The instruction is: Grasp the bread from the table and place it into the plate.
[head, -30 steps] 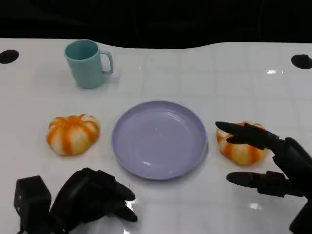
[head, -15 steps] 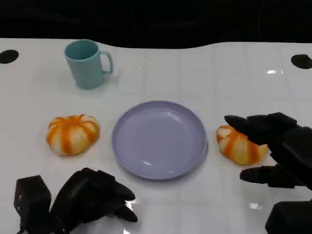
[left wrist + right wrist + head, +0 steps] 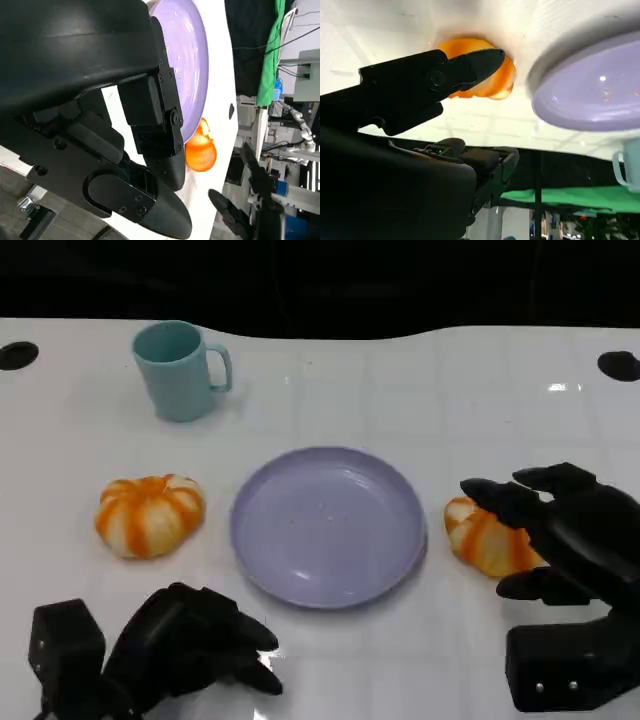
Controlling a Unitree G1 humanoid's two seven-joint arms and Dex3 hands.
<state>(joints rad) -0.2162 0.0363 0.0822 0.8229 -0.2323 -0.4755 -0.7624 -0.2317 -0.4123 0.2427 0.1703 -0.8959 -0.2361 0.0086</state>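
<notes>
Two orange-and-white striped breads lie on the white table, one (image 3: 149, 514) left of the lilac plate (image 3: 327, 525) and one (image 3: 486, 538) right of it. My right hand (image 3: 570, 530) reaches over the right bread from its outer side, fingers spread above it and thumb (image 3: 540, 586) on the near side, with no firm grip visible. The right wrist view shows a finger (image 3: 445, 75) stretched across that bread (image 3: 501, 81), beside the plate (image 3: 590, 95). My left hand (image 3: 190, 645) rests near the table's front left, fingers curled in on nothing. In the left wrist view, the plate (image 3: 192, 60) and right bread (image 3: 201, 152) lie beyond it.
A teal mug (image 3: 180, 370) stands at the back left, its handle pointing right. Black round holes mark the table's far corners (image 3: 618, 365). The table's dark far edge runs along the top of the head view.
My right hand has drawn closer to the right bread and its fingers have opened wider; the wrist base has risen into the picture. Both breads, the plate and my left hand stayed put.
</notes>
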